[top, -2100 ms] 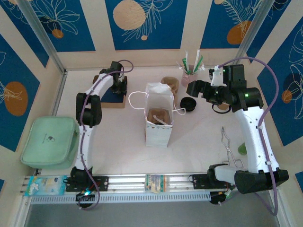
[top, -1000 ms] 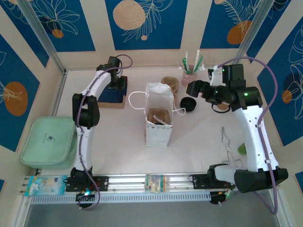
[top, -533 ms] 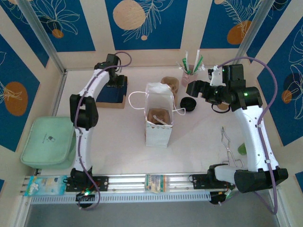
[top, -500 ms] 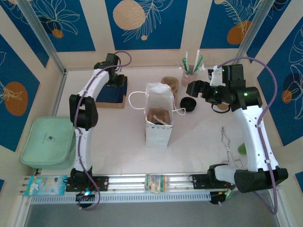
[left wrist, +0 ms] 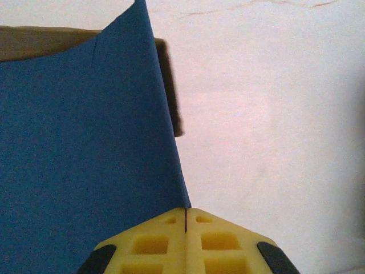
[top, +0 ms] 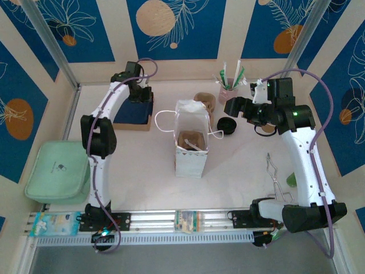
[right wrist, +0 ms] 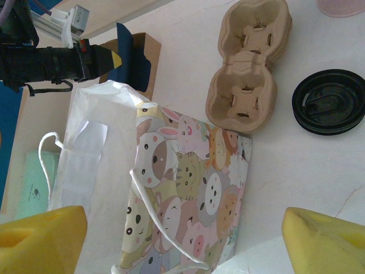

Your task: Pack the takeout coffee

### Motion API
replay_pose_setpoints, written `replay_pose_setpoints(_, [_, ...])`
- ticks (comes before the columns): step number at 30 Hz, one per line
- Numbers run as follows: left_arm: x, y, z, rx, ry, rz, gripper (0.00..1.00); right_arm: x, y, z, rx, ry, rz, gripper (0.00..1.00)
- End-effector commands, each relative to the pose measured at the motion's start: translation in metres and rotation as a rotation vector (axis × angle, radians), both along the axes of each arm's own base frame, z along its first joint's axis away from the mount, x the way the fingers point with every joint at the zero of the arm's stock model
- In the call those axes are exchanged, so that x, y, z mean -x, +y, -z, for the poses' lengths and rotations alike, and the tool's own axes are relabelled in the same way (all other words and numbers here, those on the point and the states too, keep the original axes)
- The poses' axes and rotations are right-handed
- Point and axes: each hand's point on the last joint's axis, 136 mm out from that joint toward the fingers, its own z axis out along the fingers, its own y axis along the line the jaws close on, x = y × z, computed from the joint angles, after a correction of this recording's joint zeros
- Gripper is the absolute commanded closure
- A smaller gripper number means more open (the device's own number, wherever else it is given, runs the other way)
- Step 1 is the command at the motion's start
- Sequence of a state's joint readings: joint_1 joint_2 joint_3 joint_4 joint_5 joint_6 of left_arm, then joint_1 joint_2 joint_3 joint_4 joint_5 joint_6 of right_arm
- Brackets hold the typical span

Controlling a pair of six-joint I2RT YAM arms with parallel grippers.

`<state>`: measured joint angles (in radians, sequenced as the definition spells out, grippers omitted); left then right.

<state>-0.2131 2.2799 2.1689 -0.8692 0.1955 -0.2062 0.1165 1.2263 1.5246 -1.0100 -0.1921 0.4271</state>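
The left hand (left wrist: 186, 212) is clenched on the edge of a blue sheet (left wrist: 80, 148), which slopes away over a brown box (left wrist: 51, 43) at the far left of the surface (left wrist: 274, 114). The right hand (right wrist: 185, 228) hangs released, fingers wide apart, above the white bag (right wrist: 94, 154) with its cartoon-animal side. Just beyond the bag lie a moulded cup carrier (right wrist: 245, 68) and, beside it, a black lid (right wrist: 328, 101). Where the takeout coffee stands I cannot tell: a brown shape (top: 191, 139) lies inside the open bag, too indistinct to name.
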Motion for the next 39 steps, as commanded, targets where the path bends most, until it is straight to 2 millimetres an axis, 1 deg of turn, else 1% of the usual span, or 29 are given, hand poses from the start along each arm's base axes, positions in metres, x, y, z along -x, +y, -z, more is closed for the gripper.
replay_pose_setpoints(1, [0.003,-0.005,-0.027,0.152,-0.006,-0.008,0.92,0.008,0.004,-0.005,-0.027,-0.005,-0.018,0.12])
replay_pose_setpoints(4, [0.002,0.005,-0.028,0.12,-0.016,-0.024,0.92,0.009,0.003,-0.006,-0.024,-0.007,-0.016,0.11])
replay_pose_setpoints(10, [0.002,0.023,-0.019,0.103,0.01,-0.049,0.92,0.009,0.004,-0.007,-0.031,-0.007,-0.018,0.12])
replay_pose_setpoints(19, [-0.004,0.062,-0.008,0.087,0.026,-0.121,0.92,0.008,0.007,-0.009,-0.031,-0.006,-0.021,0.12])
replay_pose_setpoints(28, [-0.013,0.084,0.003,0.087,0.043,-0.173,0.92,0.004,0.012,-0.011,-0.027,-0.004,-0.035,0.13])
replay_pose_setpoints(39, [-0.014,0.104,0.023,0.038,0.075,-0.202,0.92,0.004,0.013,-0.009,-0.018,0.004,-0.04,0.13])
